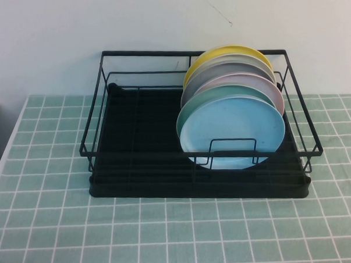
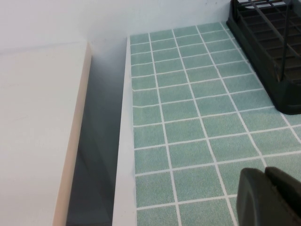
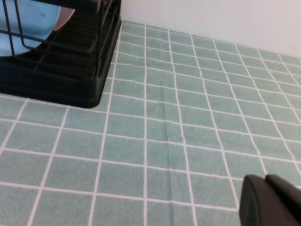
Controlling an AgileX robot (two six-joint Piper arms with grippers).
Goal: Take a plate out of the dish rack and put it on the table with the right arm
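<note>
The light sky-blue plate (image 1: 231, 133) stands upright at the front of a row of plates in the right half of the black wire dish rack (image 1: 127, 158). A part of it also shows in the right wrist view (image 3: 28, 21) behind the rack's wires (image 3: 70, 61). The rack stands on the green tiled table (image 1: 177, 236). My right gripper (image 3: 266, 178) is shut and empty, well above the tiles to the right of the rack. My left gripper (image 2: 264, 171) is shut and empty, over the tiles to the left of the rack (image 2: 273, 52). Neither arm shows in the high view.
Behind the blue plate stand a mint-green plate (image 1: 224, 94), a pink plate (image 1: 247, 81), a grey plate (image 1: 225, 69) and a yellow plate (image 1: 225, 52). The rack's left half holds nothing. The table's left edge (image 2: 123, 155) drops to a gap beside a white surface (image 2: 37, 132).
</note>
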